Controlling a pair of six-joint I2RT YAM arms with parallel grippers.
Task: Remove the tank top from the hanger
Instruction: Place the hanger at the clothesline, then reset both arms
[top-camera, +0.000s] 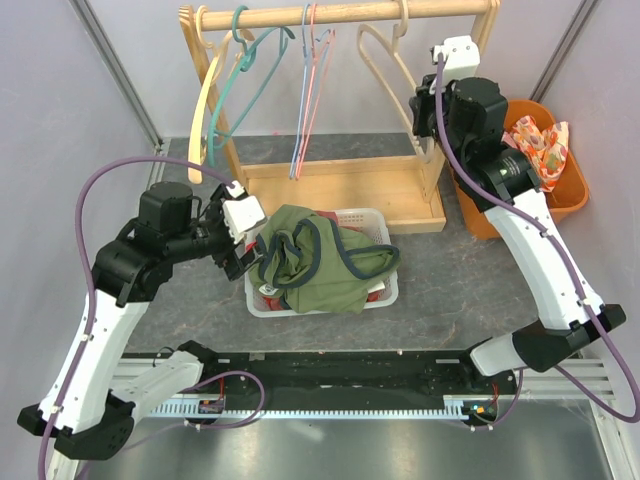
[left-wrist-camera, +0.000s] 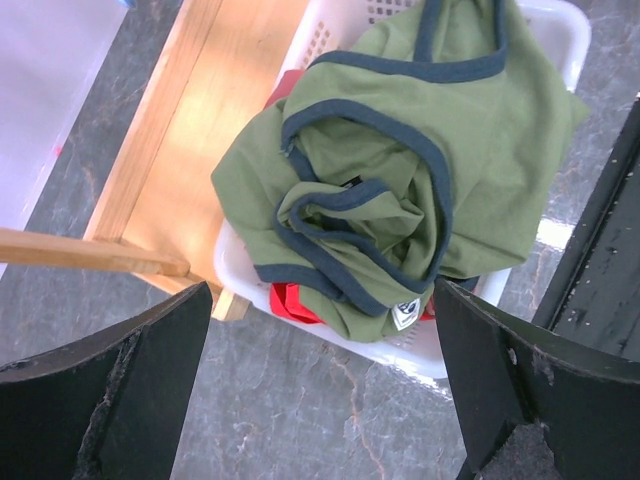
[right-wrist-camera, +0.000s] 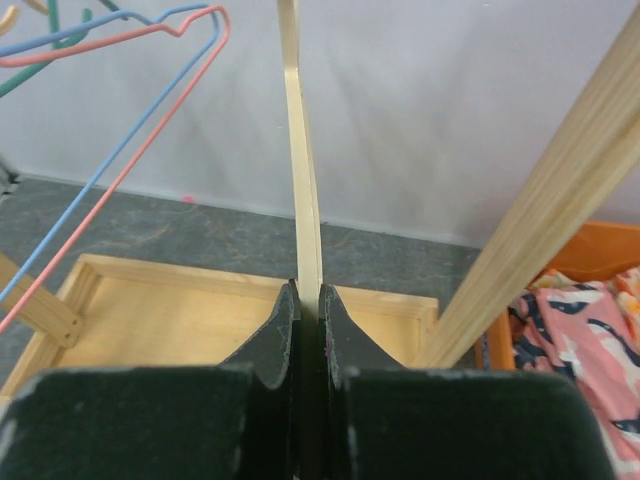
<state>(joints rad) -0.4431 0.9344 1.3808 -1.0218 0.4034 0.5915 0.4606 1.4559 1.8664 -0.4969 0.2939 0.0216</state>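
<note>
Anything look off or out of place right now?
Nothing damaged. The green tank top is bunched in the white basket, spilling over its near rim. The right gripper is clamped on a bare wooden hanger.

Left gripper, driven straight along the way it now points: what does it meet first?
Probably the green tank top, heaped in the white basket and centred ahead of the open left gripper. Depth is unclear, so the basket's near rim could come first.
</note>
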